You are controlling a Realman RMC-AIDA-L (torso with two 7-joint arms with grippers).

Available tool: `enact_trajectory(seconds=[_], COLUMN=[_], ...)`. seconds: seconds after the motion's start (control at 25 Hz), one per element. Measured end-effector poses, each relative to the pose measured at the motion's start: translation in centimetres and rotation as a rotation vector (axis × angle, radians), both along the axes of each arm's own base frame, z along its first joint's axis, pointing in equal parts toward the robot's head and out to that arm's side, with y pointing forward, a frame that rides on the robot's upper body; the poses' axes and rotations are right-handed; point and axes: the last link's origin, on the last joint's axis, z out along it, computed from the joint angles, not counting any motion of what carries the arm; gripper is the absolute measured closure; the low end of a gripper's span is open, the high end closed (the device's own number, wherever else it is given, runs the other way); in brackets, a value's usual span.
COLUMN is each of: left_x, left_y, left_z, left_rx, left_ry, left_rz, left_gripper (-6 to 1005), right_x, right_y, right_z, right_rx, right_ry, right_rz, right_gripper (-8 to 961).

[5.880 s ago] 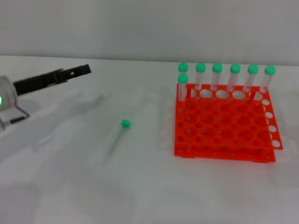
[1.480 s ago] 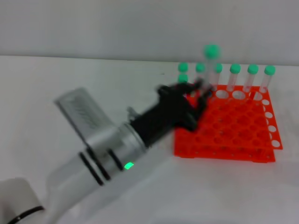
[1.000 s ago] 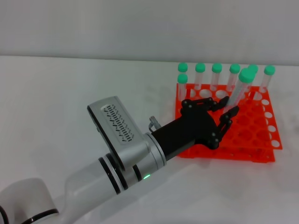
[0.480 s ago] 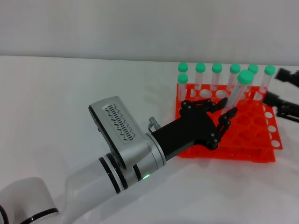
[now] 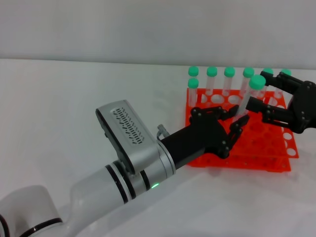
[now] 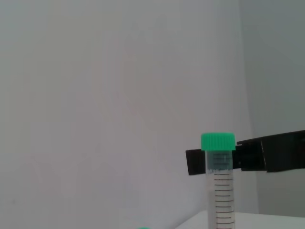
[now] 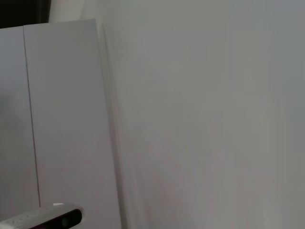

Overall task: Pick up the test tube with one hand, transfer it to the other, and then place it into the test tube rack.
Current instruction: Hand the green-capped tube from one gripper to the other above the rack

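Handover step, judged under way: the receiving hand ought to close on the upper tube, just under the cap, and seat firmly before the giving hand lets go; the tube is best kept near upright so it can drop straight into a hole.

Table [image 5: 74, 98]: flat, white, matte.

Left hand [image 5: 217, 133]: black, jointed, multi-fingered, on a white-and-silver arm with black rings and a green light; fingers curled and clamped on the lower part of the tube, above the rack's front half.

Test tube rack [image 5: 237, 148]: bright orange-red plastic, two-tiered, top a grid of round holes; green-capped tubes [image 5: 229, 81] stand along the back row.

Right hand [image 5: 284, 106]: black, jointed, over the rack's right side; fingers spread apart, one tip close beside the tube below the cap, contact not discernible.

Test tube [image 5: 249, 96]: slender clear plastic, smooth, printed graduation marks, round ribbed green cap; held aloft, slightly tilted, between the two hands.
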Motion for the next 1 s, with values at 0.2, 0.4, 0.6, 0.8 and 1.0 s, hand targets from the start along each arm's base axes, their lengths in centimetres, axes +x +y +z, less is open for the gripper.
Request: enact_trajectory(seconds=[0.2,0.4,0.6,0.8,1.0], left_x=[0.41,0.62,0.63,0.72,0.72], left_y=[0.26,0.32,0.27,0.22,0.20], left_z=[-0.33,-0.52,-0.59,-0.65,-0.66], left_rx=[-0.024,-0.041,-0.045,-0.047,-0.047], left_ry=[0.009,0.017,0.024,0.023,0.022], left_rz=[0.007,0.004,-0.002,-0.004,-0.003], left_gripper=[791,777,763,749,735], right_x=[-0.03,0.21,0.35,0.58,0.75], right_y=[0.21,0.37,0.52,0.40,0.19], right_z=[-0.17,-0.16,-0.26,-0.16,0.01], right_rx=[-0.012,-0.008,-0.010,0.007,0.018], right_ry=[-0.007,-0.014,-0.018,-0.029,-0.033], right_rz=[-0.013,-0.032,-0.051,-0.046,-0.040], right_gripper=[231,263,407,461,577])
